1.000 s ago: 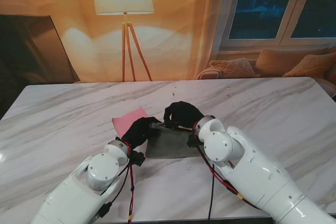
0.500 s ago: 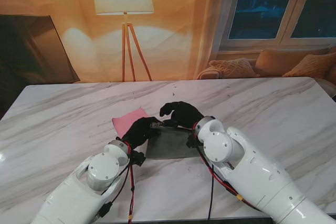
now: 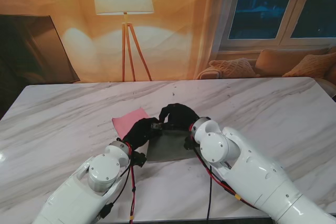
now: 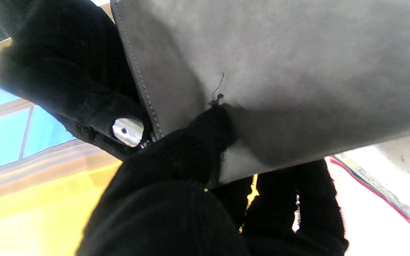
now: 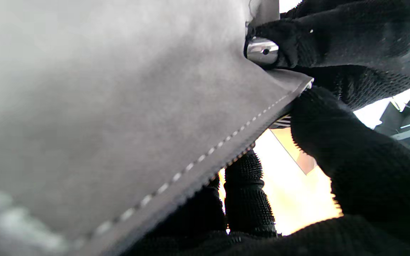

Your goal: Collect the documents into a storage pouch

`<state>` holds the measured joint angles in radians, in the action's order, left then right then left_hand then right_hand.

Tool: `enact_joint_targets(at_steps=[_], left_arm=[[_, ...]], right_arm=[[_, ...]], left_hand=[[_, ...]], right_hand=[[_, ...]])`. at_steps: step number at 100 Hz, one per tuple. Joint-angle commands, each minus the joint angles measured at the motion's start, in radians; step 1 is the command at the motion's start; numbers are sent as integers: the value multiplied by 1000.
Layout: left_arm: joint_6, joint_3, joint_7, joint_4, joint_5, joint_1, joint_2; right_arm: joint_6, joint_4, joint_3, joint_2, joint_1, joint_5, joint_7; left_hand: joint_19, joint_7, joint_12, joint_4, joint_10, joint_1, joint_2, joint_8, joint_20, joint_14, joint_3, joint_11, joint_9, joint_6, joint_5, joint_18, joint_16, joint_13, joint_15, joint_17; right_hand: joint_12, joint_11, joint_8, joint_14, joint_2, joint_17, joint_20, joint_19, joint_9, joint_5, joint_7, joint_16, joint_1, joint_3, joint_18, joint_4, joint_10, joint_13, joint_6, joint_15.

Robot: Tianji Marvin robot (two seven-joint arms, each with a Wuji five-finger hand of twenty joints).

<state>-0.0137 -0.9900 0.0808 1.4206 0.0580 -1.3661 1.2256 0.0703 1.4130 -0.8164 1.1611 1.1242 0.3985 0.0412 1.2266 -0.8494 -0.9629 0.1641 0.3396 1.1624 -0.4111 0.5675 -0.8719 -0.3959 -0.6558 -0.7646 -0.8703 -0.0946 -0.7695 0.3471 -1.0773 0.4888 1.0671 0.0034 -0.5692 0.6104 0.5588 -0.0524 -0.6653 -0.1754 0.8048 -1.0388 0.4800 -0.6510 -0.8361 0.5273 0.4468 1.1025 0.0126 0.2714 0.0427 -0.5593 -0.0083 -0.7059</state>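
Since half a second ago the right hand (image 3: 177, 115) has drawn back toward the left hand (image 3: 142, 129), its fingers curled down again onto the far edge of the pouch (image 3: 169, 148), which has shifted a little toward the near side. From the stand, the grey pouch is held above the marble tabletop (image 3: 273, 108) between the two arms, both black-gloved hands meeting at its far left corner; a pink sheet (image 3: 127, 120) lies flat just left of it, partly under the left hand. Along the left wrist, the left hand (image 4: 176, 199) pinches the pouch (image 4: 297, 64), thumb pressed on its face and fingers behind its stitched edge. Along the right wrist, the right hand (image 5: 351, 170) is at the same seam of the pouch, fingers part open; the left hand (image 5: 333, 39) holds the corner beside it.
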Motion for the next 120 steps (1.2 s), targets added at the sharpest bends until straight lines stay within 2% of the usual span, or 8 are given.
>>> enact_joint_targets(at_steps=[1,23,31,44,51,71,102,120], left_arm=[[-2,-3,-3,-2,-2,2,9],[-7,-2,7,-6,-12,2,10],[-9,-3,11,-6,-16,1,10],[-7,-6,27,-5,-21,-3,13],[-7,-8,38,-3,-21,-5,16],[-2,-13,58,1,-22,-11,20],[11,-20,66,9,-28,-19,20],[7,-14,56,9,-27,-16,18]], right_arm=[[-1,7,0,4,7,4,17],[-4,27,-20,-1,20,-12,32],[-14,24,-22,-3,18,-7,33],[-26,25,-31,-4,22,2,27],[-30,24,-32,-5,21,9,26],[-44,14,-32,-4,20,28,10],[-23,21,-51,-4,39,15,8],[-20,18,-50,3,41,17,-17]], left_hand=[[29,-119,-59,4,33,-3,53,64,-30,-111,39,-182,-97,-27,-9,-53,-13,53,24,-7],[34,-109,-63,0,43,-26,44,92,-53,-126,0,-199,-114,-18,-33,-39,-30,75,45,5],[37,-109,-65,0,43,-28,43,96,-56,-128,-1,-202,-115,-16,-33,-37,-32,78,48,8],[36,-109,-65,-1,44,-30,36,101,-59,-128,-8,-203,-118,-17,-37,-38,-34,79,49,8],[35,-108,-66,-1,44,-31,35,102,-60,-130,-12,-203,-118,-19,-39,-38,-34,79,48,7],[31,-104,-65,2,41,-34,32,105,-61,-126,-20,-198,-117,-20,-41,-40,-32,76,43,6],[27,-101,-62,5,39,-36,31,107,-59,-126,-25,-192,-119,-21,-42,-39,-29,76,37,7],[27,-100,-61,5,40,-38,32,108,-58,-126,-27,-190,-120,-19,-44,-40,-28,75,36,6]], right_hand=[[7,-1,81,-20,-14,0,-10,-11,27,-156,-213,-4,20,16,-11,30,-10,-10,-143,-2],[-2,20,115,-4,75,-40,0,-55,116,-181,-239,16,57,-20,10,27,-5,-79,-125,-50],[-18,39,122,2,98,-86,22,-128,199,-166,-235,49,99,-35,11,22,0,-144,-114,-125],[-57,73,98,1,116,-126,29,-187,282,-148,-206,75,166,-46,11,11,-4,-207,-116,-195],[-113,54,71,-1,116,-135,15,-204,305,-140,-191,75,207,-45,13,4,-1,-220,-120,-209],[-136,66,68,5,114,-164,16,-228,346,-148,-193,80,255,-36,16,-1,4,-257,-136,-238],[-159,68,78,4,136,-164,15,-256,362,-155,-199,83,249,-51,11,2,6,-258,-135,-278],[-141,53,84,-19,124,-144,6,-247,256,-95,-172,81,212,-52,-1,3,6,-215,-125,-258]])
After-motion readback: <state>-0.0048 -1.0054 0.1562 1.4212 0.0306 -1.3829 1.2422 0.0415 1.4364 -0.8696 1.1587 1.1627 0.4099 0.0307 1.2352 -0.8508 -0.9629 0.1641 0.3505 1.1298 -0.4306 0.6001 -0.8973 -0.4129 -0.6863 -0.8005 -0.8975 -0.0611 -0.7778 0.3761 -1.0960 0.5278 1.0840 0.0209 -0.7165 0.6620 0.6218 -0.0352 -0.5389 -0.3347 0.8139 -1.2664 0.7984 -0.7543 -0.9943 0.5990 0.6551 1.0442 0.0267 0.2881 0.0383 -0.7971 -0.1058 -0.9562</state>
